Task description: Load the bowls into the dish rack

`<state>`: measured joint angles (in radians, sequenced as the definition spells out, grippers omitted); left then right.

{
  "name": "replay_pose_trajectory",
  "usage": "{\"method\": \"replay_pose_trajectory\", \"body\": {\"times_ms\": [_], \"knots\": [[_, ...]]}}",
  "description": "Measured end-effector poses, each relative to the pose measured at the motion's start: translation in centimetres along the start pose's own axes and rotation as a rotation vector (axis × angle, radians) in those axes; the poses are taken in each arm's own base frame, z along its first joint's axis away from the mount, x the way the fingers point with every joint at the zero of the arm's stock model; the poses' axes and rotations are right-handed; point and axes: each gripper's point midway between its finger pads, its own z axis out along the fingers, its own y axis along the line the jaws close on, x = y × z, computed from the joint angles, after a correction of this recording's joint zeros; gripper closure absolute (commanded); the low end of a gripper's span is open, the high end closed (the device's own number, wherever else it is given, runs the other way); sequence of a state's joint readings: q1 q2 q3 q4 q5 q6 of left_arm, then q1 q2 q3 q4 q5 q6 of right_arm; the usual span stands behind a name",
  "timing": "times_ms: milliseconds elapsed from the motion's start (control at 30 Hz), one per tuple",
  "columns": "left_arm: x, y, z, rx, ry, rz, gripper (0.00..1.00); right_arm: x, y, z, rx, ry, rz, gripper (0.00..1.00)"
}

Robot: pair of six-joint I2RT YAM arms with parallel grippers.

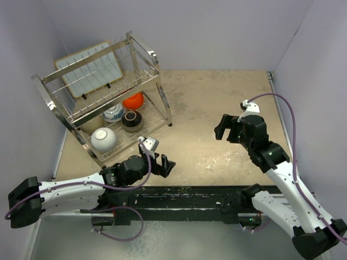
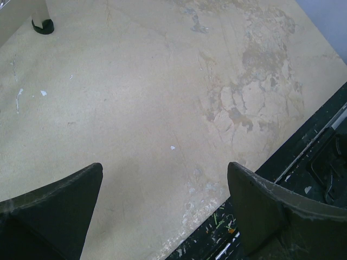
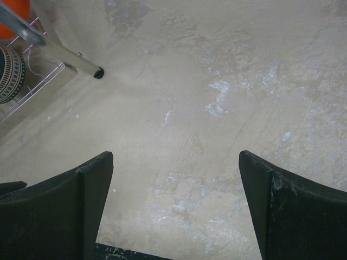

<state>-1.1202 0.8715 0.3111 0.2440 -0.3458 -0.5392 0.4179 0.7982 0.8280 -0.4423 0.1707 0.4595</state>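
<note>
The dish rack [image 1: 65,116] stands at the back left with a pale tray [image 1: 87,67] in its upper tier. In its lower tier sit a white bowl [image 1: 103,138], a blue-and-white bowl [image 1: 113,112], a dark brown bowl [image 1: 132,120] and an orange-red bowl [image 1: 133,100]. I cannot make out a beige bowl. My left gripper [image 1: 165,165] is open and empty, low over the table in front of the rack. My right gripper [image 1: 225,127] is open and empty, right of the rack. The right wrist view shows the dark bowl [image 3: 8,65] and the orange-red bowl [image 3: 13,13] at its left edge.
A rack foot shows in the left wrist view [image 2: 42,25] and in the right wrist view [image 3: 97,73]. The beige tabletop [image 1: 217,103] has a black front edge strip [image 1: 184,192]. Pale walls close in the back and both sides.
</note>
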Motion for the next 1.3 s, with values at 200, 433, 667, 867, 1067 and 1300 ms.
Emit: {"method": "replay_pose_trajectory", "body": {"times_ms": [200,433,667,867,1067,1300], "knots": [[-0.06,0.06,0.0,-0.003,-0.002,0.0,0.01,0.0,0.0,0.0,0.0,0.0,-0.001,0.01],[-0.01,0.12,-0.03,-0.006,-0.001,0.001,0.01,0.02,-0.02,0.01,0.0,0.0,-0.004,0.01],[-0.16,0.12,-0.1,-0.006,-0.006,-0.001,0.01,0.02,-0.03,0.01,0.0,0.0,-0.006,0.01],[-0.05,0.24,-0.12,-0.011,-0.002,0.001,0.01,0.06,-0.06,0.03,0.001,0.001,-0.006,0.01],[-0.01,0.3,-0.23,-0.012,0.001,0.003,0.01,0.07,-0.05,0.03,0.001,0.001,-0.006,0.01],[0.32,0.7,-0.4,-0.029,0.016,0.011,0.01,0.07,-0.05,0.03,0.001,0.001,-0.006,0.01]]}}
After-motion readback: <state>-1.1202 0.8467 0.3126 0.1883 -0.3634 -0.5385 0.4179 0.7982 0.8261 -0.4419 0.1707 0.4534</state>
